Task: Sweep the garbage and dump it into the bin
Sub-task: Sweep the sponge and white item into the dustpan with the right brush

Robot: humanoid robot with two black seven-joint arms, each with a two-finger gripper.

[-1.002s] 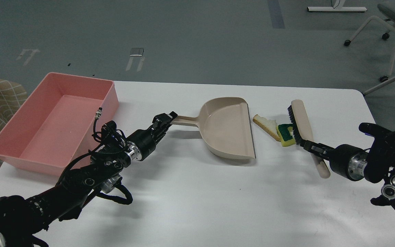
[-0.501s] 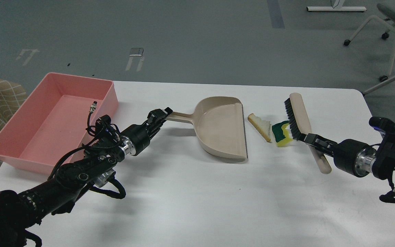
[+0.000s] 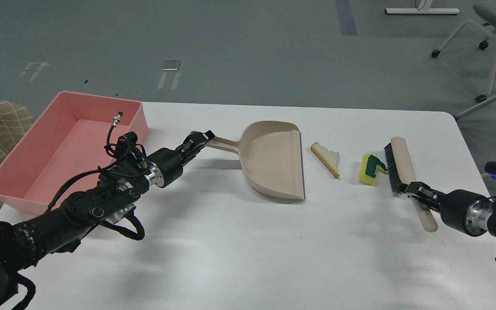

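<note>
The left gripper (image 3: 203, 138) is seen closed around the long handle of the beige plastic dustpan (image 3: 274, 161), whose open mouth faces right and lies flat on the white table (image 3: 248, 258). The right gripper (image 3: 420, 191) is clamped on the handle of the beige brush with black bristles (image 3: 396, 168), held low over the table at the right.

Nothing has yet been collected: the dustpan is empty, and so is the shallow rectangular pink plastic tub (image 3: 15, 172) at the far left. The thin white bread slice with brown crust (image 3: 326, 158) lies just beside the pan's lip, apart from it. The yellow sponge piece with a dark green scouring layer (image 3: 370, 168) lies further right, touching or almost touching the bristles. Sweeping both scraps into the pan, carrying it to the tub and tipping it out are judged to remain.

Compared with a second ago, the brush has been drawn back to the right and the sponge has gone with it, so that it is now parted from the bread, which it then adjoined. The dustpan has been shifted slightly leftward, and the left arm with it.
</note>
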